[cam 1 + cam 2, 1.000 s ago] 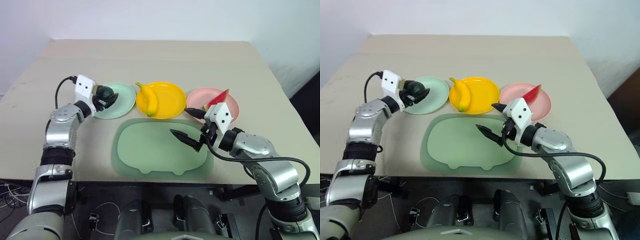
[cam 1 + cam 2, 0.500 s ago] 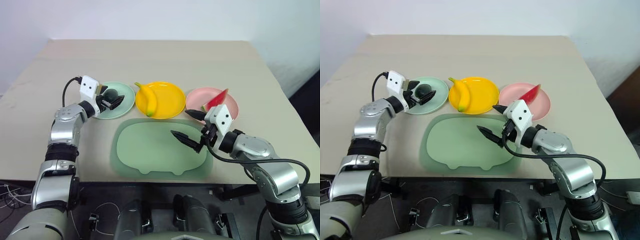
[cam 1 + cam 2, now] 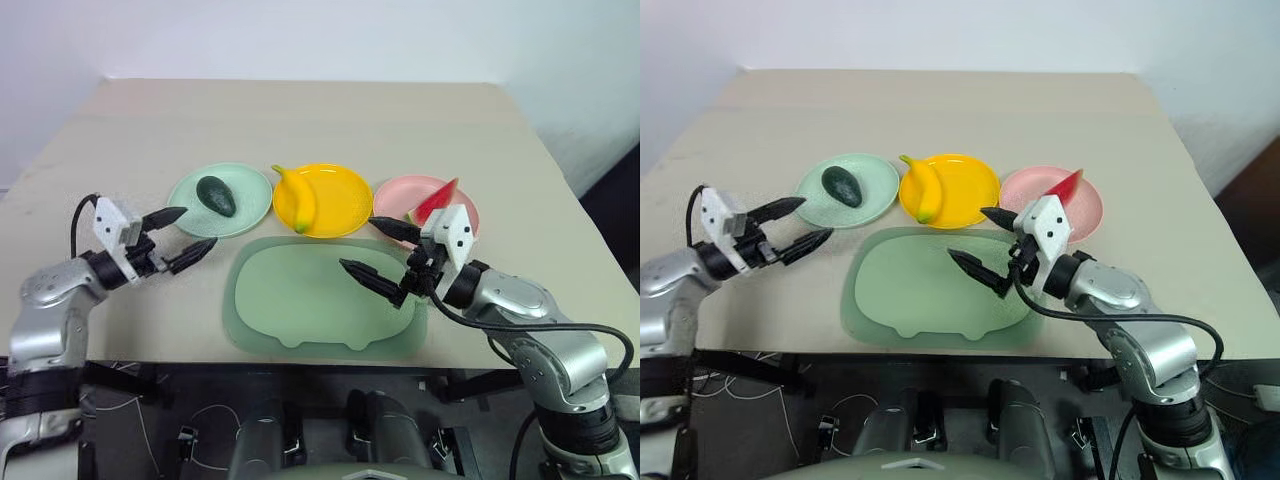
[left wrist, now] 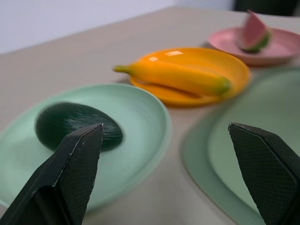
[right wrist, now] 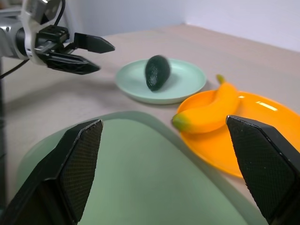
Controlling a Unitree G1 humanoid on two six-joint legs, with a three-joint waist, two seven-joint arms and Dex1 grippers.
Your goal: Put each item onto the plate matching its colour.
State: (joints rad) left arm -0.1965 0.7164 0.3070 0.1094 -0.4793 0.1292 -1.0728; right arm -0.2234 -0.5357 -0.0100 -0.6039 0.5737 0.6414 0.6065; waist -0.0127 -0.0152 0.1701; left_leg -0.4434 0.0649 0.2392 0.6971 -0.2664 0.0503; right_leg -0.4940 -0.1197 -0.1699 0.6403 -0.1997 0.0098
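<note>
A dark green avocado [image 3: 216, 195] lies on the mint green plate [image 3: 245, 210]. On the yellow-orange plate [image 3: 345, 205] rests the long yellow banana [image 3: 297, 197]. The red watermelon wedge [image 3: 433, 202] sits on the pink plate [image 3: 397, 195]. My left gripper [image 3: 180, 234] is open and empty, hanging near the table's front left, short of the mint plate. Over the pale-green tray [image 3: 300, 300], my right gripper [image 3: 372, 255] stands open with nothing between its fingers. The left wrist view shows the avocado [image 4: 77, 125], banana [image 4: 176, 77] and watermelon [image 4: 252, 33].
The large pale-green tray lies in front of the three plates, near the table's front edge. Bare tabletop [image 3: 300, 120] stretches behind the plates. The table's right edge [image 3: 560, 190] drops to a dark floor.
My left gripper opened, left the avocado on the mint plate, and drew back toward the front left. The right gripper stayed over the tray.
</note>
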